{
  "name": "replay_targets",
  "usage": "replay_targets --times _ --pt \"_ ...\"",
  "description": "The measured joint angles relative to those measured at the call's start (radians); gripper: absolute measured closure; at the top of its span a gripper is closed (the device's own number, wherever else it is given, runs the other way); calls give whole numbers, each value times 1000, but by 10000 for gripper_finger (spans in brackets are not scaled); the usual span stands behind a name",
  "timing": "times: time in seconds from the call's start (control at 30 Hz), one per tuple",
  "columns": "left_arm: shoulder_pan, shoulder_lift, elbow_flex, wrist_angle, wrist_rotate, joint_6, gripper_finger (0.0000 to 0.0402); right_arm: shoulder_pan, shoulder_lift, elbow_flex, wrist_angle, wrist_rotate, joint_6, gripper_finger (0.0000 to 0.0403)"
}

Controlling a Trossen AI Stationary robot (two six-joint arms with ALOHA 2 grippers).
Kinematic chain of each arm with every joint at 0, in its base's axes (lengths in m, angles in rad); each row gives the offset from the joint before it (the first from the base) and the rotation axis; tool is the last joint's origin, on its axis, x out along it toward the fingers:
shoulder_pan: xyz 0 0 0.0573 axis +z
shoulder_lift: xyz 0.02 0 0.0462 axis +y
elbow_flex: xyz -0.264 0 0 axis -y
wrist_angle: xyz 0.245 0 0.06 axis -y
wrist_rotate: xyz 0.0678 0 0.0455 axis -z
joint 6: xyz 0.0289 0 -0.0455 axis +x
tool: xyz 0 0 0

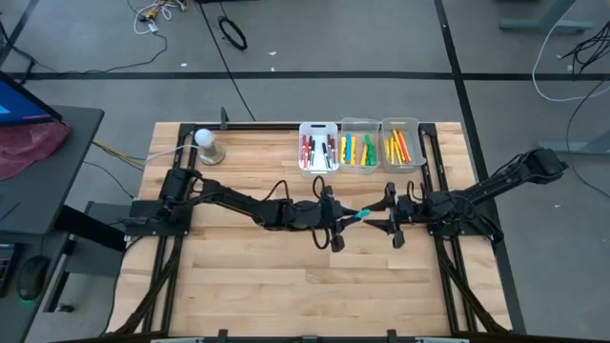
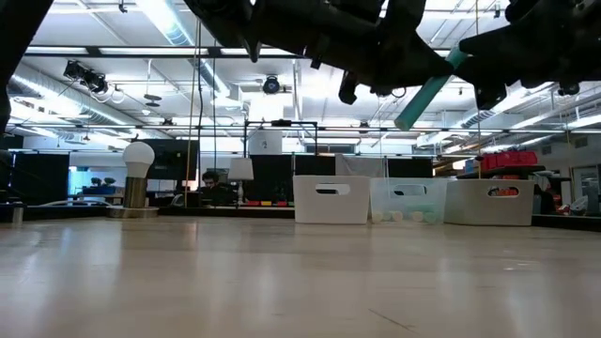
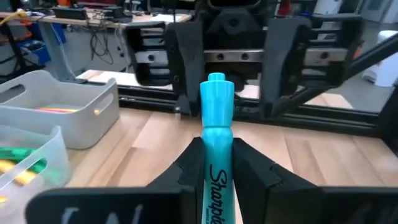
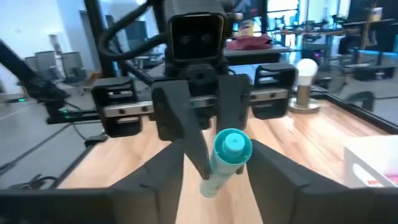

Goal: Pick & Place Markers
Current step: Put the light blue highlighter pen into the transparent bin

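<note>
A cyan marker [image 1: 360, 214] hangs in the air over the table's middle, with my left gripper [image 1: 340, 215] shut on it. The marker's free end [image 3: 216, 87] points at my right gripper [image 1: 386, 215], which faces the left one. My right gripper [image 4: 217, 167] is open, one finger on either side of that end, with gaps showing. More markers lie in three bins at the far edge: red and dark ones in a white bin [image 1: 318, 146], yellow and green ones in a clear bin [image 1: 358, 145], orange and yellow ones in another [image 1: 400, 143]. My left gripper pinches the marker's barrel [image 3: 216, 180] between its two fingers [image 3: 186, 165]. The fingers come about level from the table's left and lie along the marker. The marker sticks out past the fingertips, lifted well clear of the table [image 2: 427, 94], and looks tilted in the low view.
A round white lamp [image 1: 207, 143] stands at the far left of the wooden table [image 1: 286, 276]. The near half of the table is bare wood. Black rails [image 1: 434, 162] run along the table's left and right sides.
</note>
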Motion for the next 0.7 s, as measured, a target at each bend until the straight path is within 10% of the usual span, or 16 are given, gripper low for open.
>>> replay_targets --times 0.7 --pt "6 -3 2 36 10 -1 325 0 0 0 33 -51 4 327"
